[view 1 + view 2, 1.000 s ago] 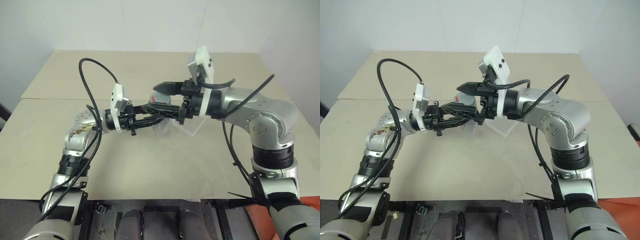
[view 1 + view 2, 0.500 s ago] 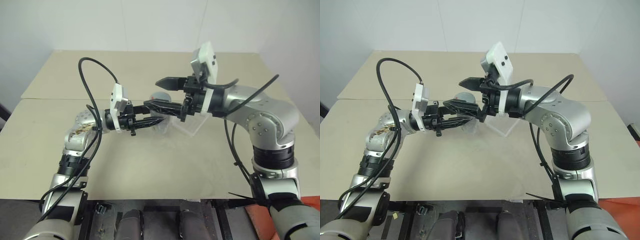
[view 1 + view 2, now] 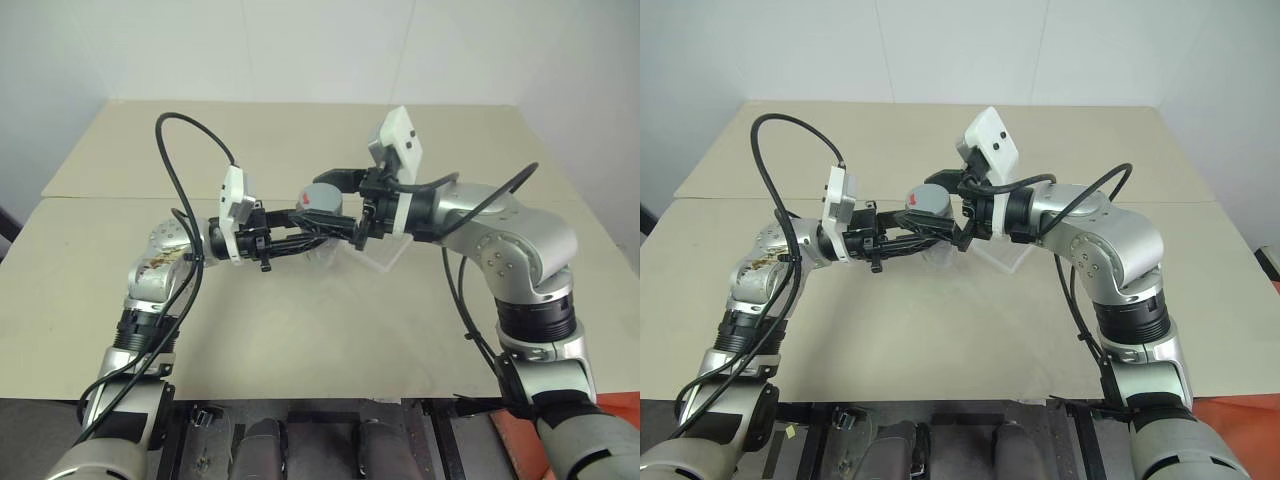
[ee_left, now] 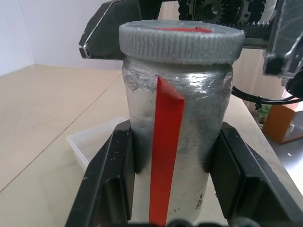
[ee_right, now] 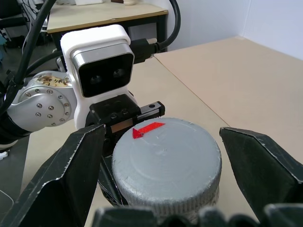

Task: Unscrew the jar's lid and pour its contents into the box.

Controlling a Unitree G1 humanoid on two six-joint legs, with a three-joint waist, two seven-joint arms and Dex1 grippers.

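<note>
My left gripper (image 4: 175,142) is shut on the jar (image 4: 177,156), a silvery-grey cylinder with a red strip, and holds it upright above the table. The grey lid (image 5: 165,163) with its red mark sits on the jar. My right gripper (image 5: 161,135) reaches in from the opposite side and is open. Its fingers (image 5: 71,175) flank the lid with a gap on each side. In the head view the lid (image 3: 322,194) shows between both grippers. The clear box (image 3: 385,255) lies on the table just beyond and below the jar. The contents are hidden inside the jar.
The beige table (image 3: 300,330) spreads widely around the arms, with a seam across it at the left (image 3: 100,198). Black cables loop from both wrists (image 3: 185,130). White walls stand behind the table.
My right gripper's open fingers have shifted down from above the lid and now stand on either side of it. The left gripper and the jar have stayed put.
</note>
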